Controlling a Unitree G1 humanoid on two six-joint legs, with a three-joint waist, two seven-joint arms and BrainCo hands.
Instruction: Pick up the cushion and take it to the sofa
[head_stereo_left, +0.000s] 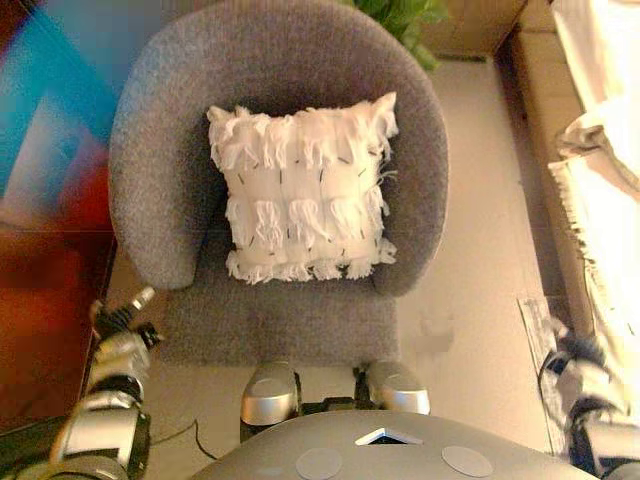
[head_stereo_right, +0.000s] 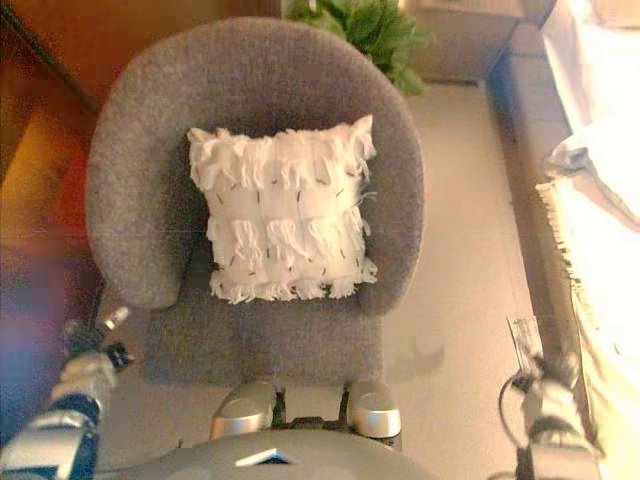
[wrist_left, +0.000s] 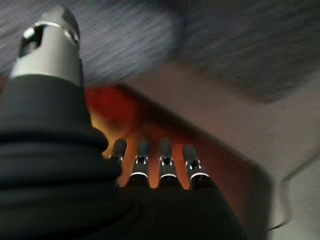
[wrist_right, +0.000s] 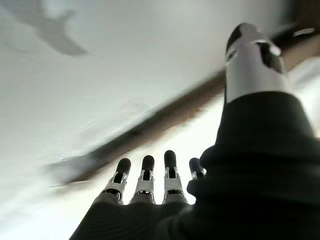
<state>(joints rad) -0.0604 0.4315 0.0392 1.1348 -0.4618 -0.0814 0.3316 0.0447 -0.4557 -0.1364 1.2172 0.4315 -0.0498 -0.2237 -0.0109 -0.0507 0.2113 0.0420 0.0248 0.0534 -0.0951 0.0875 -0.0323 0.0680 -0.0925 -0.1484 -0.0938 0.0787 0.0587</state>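
Now white cushion (head_stereo_left: 303, 192) on grey armchair (head_stereo_left: 160, 160); both hands low, empty.

Grey armchair (head_stereo_left: 180, 190) straight ahead of me. Plant (head_stereo_right: 365, 30) behind it. White fringed cloth (head_stereo_left: 600, 200) well to its right.

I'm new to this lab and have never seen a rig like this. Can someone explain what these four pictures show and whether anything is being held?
This is a humanoid robot with two arms. The two wide pictures come from its head camera, looking down. They show a grey armchair with a white fringed cushion leaning against its backrest, and a green plant behind it. The left hand hangs low beside the chair, the right hand low on the other side. The two close pictures come from wrist cameras: each shows that hand's own dark-tipped fingers, straight and empty. Nothing is held; the cushion is untouched.
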